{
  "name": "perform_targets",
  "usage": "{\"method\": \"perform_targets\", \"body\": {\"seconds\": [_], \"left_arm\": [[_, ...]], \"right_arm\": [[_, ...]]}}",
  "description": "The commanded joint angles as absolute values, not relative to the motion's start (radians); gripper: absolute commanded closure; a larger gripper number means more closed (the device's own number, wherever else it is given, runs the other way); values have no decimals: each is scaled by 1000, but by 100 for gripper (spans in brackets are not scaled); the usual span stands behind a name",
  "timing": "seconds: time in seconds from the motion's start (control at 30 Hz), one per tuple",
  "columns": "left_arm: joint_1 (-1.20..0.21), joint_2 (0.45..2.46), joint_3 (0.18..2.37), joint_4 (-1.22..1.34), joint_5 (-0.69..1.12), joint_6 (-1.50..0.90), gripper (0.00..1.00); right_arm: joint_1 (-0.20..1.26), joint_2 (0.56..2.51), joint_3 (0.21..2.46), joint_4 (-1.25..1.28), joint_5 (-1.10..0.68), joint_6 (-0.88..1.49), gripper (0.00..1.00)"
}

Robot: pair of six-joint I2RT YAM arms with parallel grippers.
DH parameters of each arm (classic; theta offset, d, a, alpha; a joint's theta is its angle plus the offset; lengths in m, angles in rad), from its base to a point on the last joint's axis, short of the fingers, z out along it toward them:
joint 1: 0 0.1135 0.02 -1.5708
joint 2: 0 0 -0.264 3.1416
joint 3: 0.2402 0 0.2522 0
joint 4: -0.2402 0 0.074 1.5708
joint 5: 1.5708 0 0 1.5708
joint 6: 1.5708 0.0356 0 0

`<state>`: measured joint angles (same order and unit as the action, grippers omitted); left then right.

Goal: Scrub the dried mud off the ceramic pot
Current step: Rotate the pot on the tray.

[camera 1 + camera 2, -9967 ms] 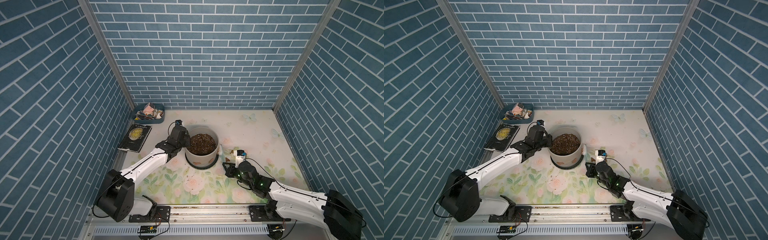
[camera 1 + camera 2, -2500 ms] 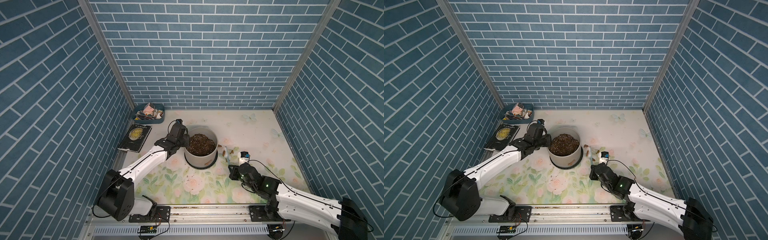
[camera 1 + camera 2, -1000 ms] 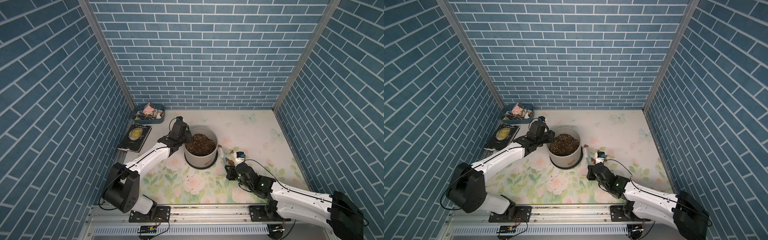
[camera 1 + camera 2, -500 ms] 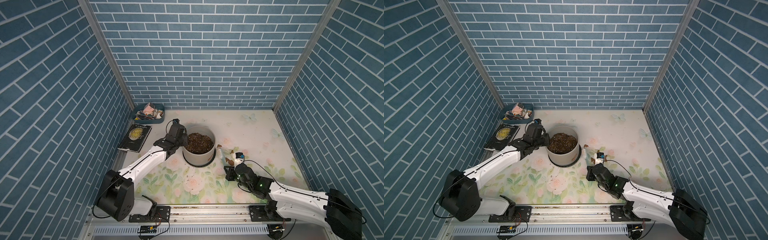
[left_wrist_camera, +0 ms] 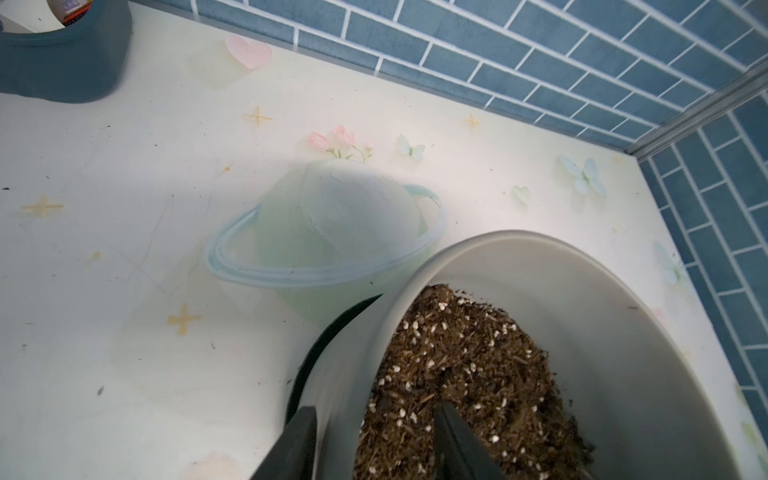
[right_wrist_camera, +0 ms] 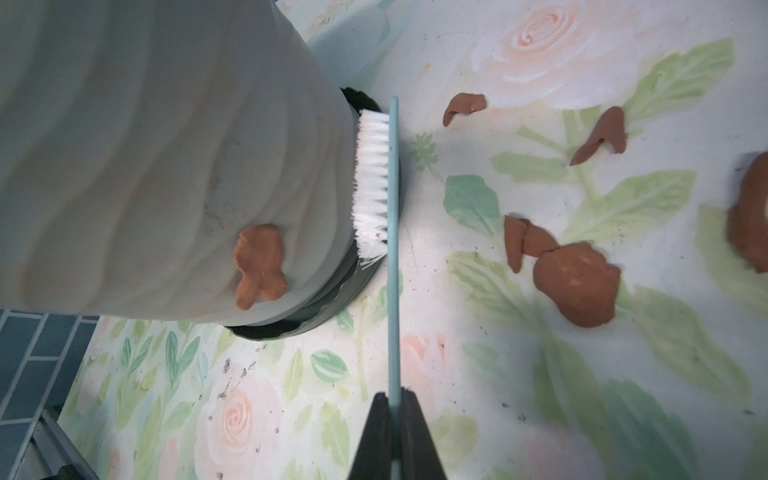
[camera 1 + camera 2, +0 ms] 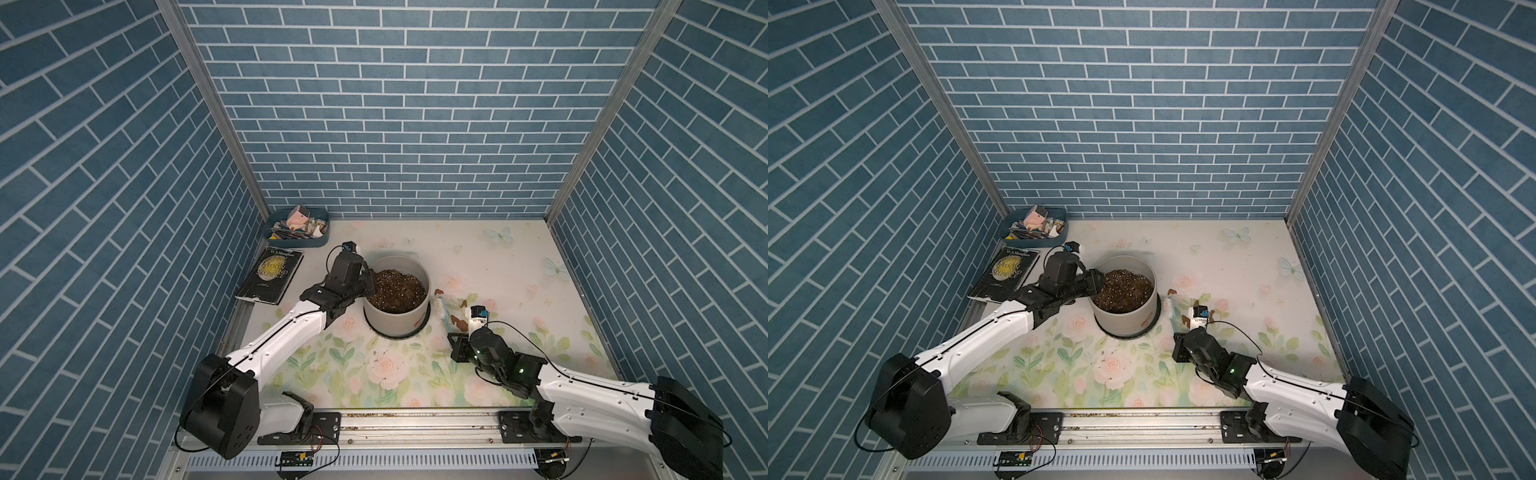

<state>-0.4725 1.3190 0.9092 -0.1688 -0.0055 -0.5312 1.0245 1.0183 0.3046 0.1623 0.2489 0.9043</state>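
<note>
Right gripper point(image 6: 395, 401) clamps thin pale-blue-handled brush point(image 6: 393, 270) | white bristles point(image 6: 372, 187) pressed low against pale grey ceramic pot point(image 6: 145, 145), above black round saucer point(image 6: 291, 324) | brown mud blotch point(image 6: 259, 264) clings nearby | brown mud flakes point(image 6: 575, 282) litter floral mat point(image 6: 498, 374)

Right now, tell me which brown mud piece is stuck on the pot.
The lobed blotch low on the ceramic pot wall, just short of the brush and its white bristles. The other brown pieces lie loose on the floral mat.

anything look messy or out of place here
Yes: brown mud flakes lie scattered on the table beside the pot, and one lump sticks to the pot's wall near the brush.
</note>
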Motion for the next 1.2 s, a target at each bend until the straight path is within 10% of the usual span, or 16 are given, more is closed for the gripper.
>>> {"method": "perform_targets", "body": {"seconds": [0.0, 0.33, 0.77, 1.17], "left_arm": [[-473, 1359, 953, -124, -18, -524, 47], [-471, 1417, 993, -127, -58, -523, 47], [-470, 1397, 968, -167, -62, -518, 84], [-470, 1339, 929, -186, -18, -539, 97]], "right_arm": [[1052, 1045, 337, 127, 307, 906, 100], [1073, 1090, 362, 111, 335, 903, 100], [1072, 1075, 355, 103, 344, 910, 100], [1072, 1063, 364, 81, 350, 916, 100]]}}
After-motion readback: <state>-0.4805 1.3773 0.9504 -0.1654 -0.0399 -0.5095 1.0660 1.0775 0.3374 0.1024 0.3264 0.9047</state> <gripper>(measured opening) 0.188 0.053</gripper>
